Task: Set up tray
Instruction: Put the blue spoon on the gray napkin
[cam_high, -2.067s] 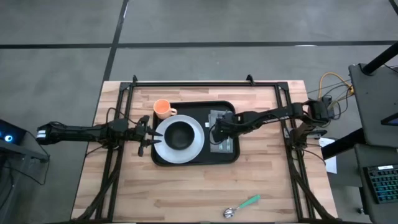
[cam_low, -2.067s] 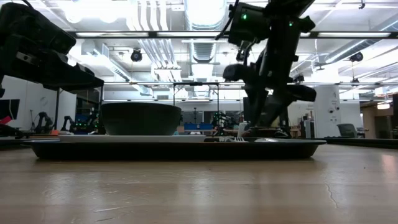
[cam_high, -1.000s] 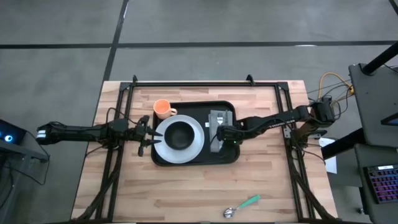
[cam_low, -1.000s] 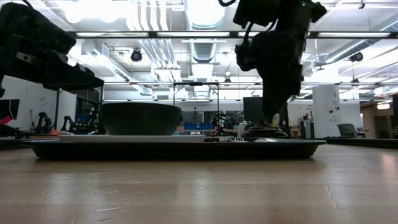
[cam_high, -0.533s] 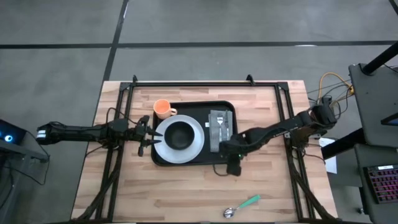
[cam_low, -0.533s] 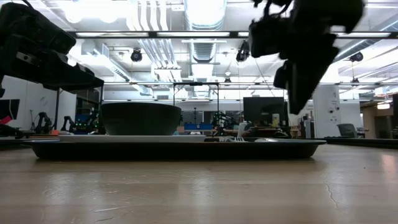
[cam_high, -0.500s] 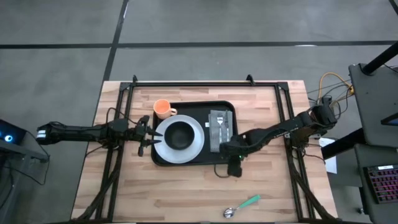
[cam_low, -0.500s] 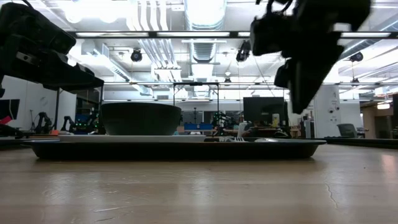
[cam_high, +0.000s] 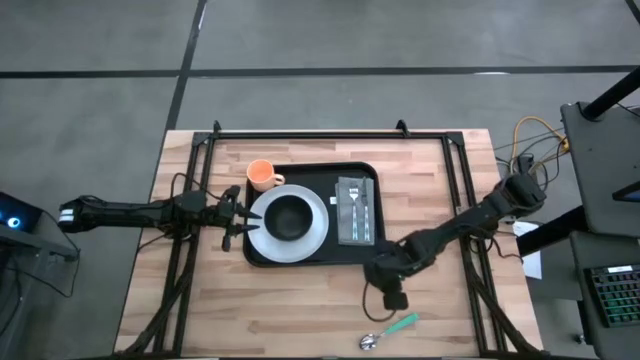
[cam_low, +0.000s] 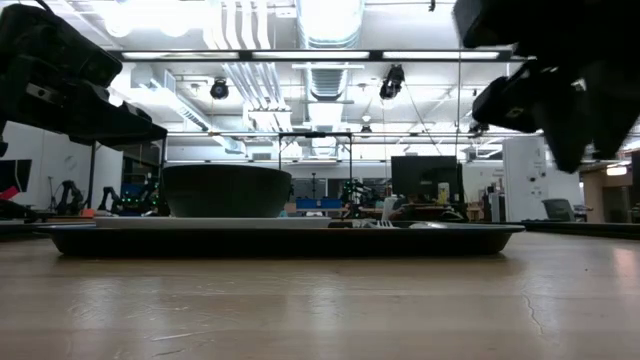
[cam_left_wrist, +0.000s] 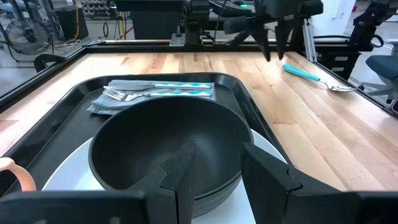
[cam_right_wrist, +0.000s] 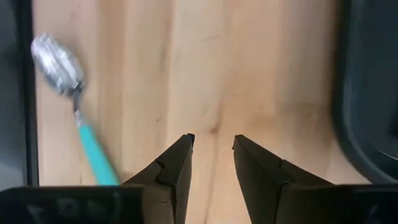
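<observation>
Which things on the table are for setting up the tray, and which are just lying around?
For the job:
- tray
- white plate with black bowl
- grey napkin with fork
- orange cup
- spoon, off the tray; right tool is open above the wood near it

Just there:
- cables
- keyboard

One camera hangs overhead, looking straight down on the bench (cam_high: 300, 300). Another sits at bench height, looking across. Both wrist cameras look close; all share the tray (cam_high: 262, 255).
</observation>
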